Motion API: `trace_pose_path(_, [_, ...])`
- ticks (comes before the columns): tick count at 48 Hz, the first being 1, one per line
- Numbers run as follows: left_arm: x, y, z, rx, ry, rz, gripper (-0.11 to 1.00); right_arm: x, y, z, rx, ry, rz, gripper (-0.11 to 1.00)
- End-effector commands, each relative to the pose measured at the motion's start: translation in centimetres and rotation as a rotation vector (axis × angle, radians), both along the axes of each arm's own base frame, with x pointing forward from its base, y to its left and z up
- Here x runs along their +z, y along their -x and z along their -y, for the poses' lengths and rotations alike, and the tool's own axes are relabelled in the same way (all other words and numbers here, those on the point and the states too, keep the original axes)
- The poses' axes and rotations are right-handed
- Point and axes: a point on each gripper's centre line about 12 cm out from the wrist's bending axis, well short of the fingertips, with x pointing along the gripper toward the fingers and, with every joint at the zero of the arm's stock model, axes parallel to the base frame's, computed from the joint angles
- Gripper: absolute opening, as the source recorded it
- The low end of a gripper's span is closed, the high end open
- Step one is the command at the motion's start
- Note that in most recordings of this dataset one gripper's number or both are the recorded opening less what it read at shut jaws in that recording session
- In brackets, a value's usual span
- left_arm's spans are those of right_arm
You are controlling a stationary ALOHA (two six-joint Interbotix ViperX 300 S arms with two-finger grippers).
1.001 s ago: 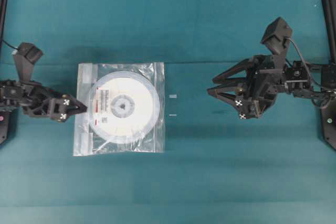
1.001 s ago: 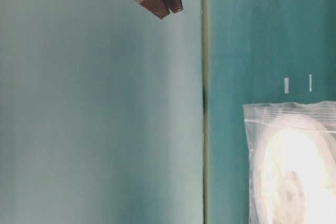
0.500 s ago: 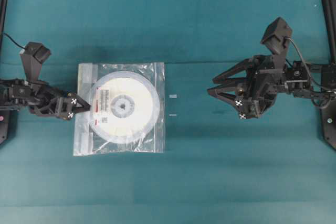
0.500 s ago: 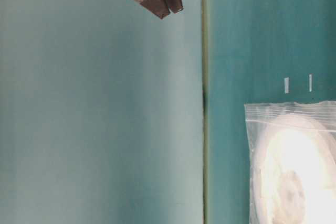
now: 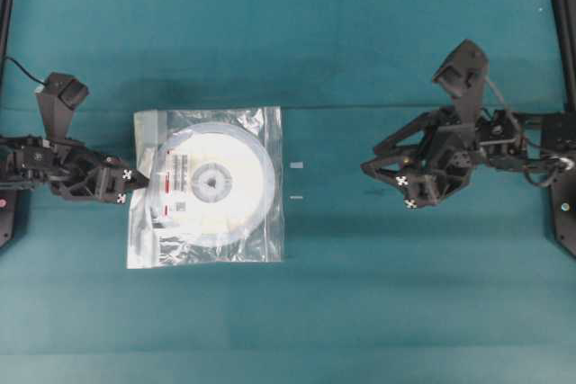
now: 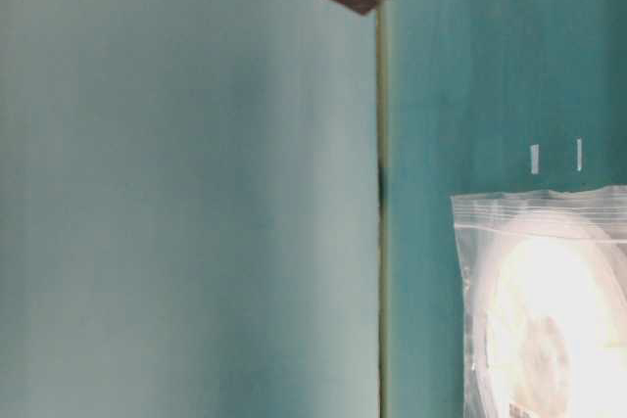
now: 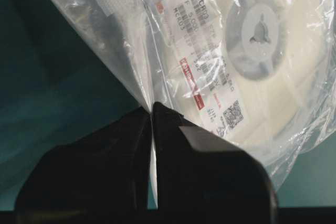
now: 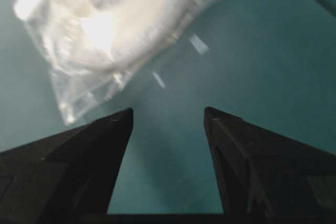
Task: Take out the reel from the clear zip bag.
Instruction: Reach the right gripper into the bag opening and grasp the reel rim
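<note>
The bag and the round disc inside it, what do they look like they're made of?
The clear zip bag looks like thin, glossy plastic film: see-through, creased, catching bright glints where the left claw pinches it. The reel seems to be stiff, milky-white plastic with a duller grey hub. Its printed label looks like paper, though that's uncertain.

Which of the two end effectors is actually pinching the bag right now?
The left end effector, shut on the clear zip bag at the edge opposite its zip strip. The right end effector hangs open, well clear of it.
</note>
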Motion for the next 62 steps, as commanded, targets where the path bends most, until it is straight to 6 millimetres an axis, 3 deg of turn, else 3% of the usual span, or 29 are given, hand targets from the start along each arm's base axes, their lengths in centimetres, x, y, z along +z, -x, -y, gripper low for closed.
trace_pose_path(1, [0.3,-0.4,-0.1,-0.003,-0.007,0.016,0.01,-0.3,-1.1,0.2,-0.024,-0.027,-0.005,0.76])
trace_pose_path(22, [0.3,-0.6,-0.2,-0.016,-0.024,0.014,0.01,-3.0,-7.2,0.9,-0.067,-0.077,-0.064,0.8])
trace_pose_path(30, [0.1,-0.2,-0.1,-0.018,-0.023,0.001,0.01,-3.3,-8.0,1.0,-0.122,-0.14,-0.06,0.91])
trace_pose_path(38, [0.0,0.0,-0.1,-0.018,-0.023,-0.002,0.01,-4.0,-8.1,0.9,-0.135,-0.161,-0.081,0.89])
trace_pose_path(46, [-0.1,0.1,-0.1,-0.018,-0.022,-0.005,0.01,-4.8,-9.5,0.8,-0.129,-0.184,-0.132,0.89])
trace_pose_path(62, [-0.3,0.4,0.0,-0.017,-0.02,-0.017,0.01,-4.5,-12.4,1.0,-0.124,-0.191,-0.109,0.89])
